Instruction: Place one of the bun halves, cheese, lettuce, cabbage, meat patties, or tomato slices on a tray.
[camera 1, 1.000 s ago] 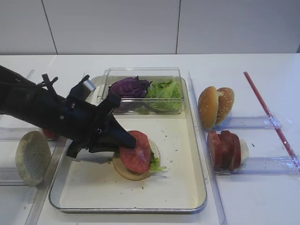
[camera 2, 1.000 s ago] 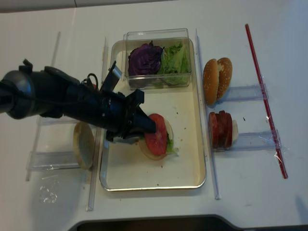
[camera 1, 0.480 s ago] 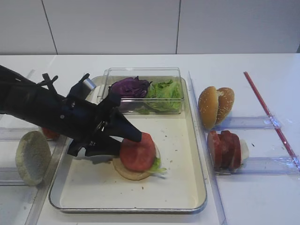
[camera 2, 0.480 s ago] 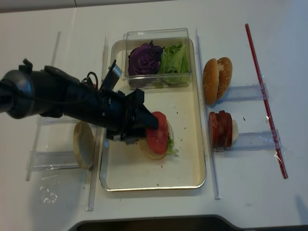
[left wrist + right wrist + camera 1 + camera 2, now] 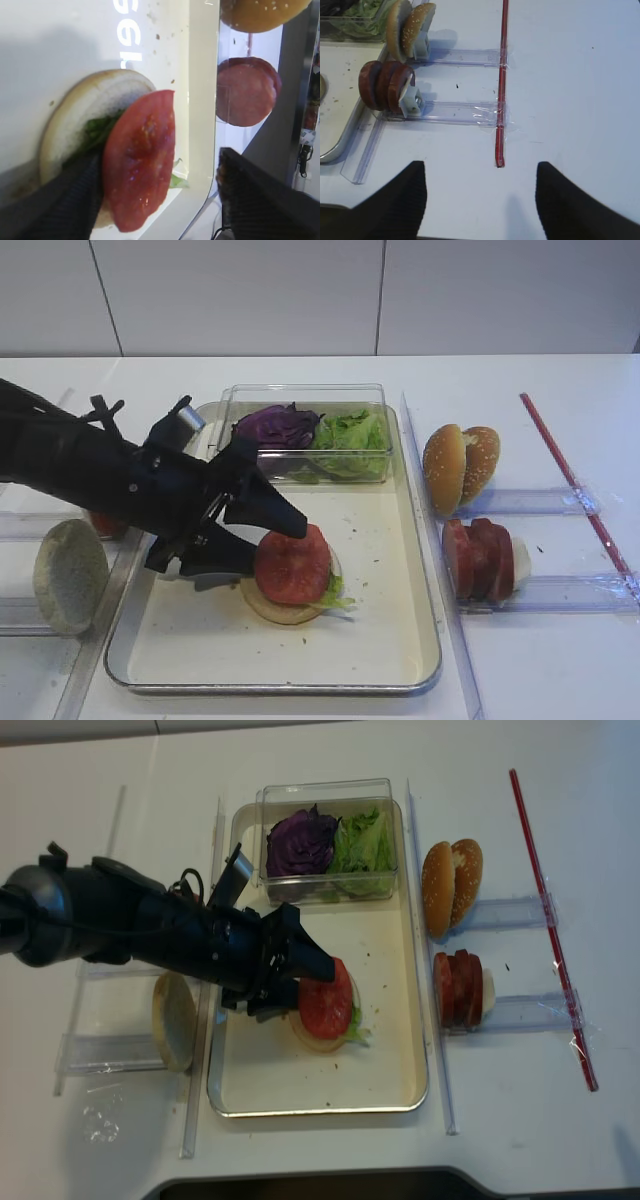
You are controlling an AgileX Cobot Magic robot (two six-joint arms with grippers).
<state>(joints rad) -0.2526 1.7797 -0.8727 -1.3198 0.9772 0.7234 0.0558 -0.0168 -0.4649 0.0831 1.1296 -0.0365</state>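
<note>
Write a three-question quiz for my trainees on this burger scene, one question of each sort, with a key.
1. True or false: the left gripper has its fingers clamped on the tomato slice.
2. What lies directly under that slice? A) purple cabbage B) lettuce on a bun half C) bare tray
3. Fill in: the right gripper hovers over the white ____, holding nothing.

Key: 1 false, the fingers are spread and the slice rests on the stack; 2 B; 3 table.
</note>
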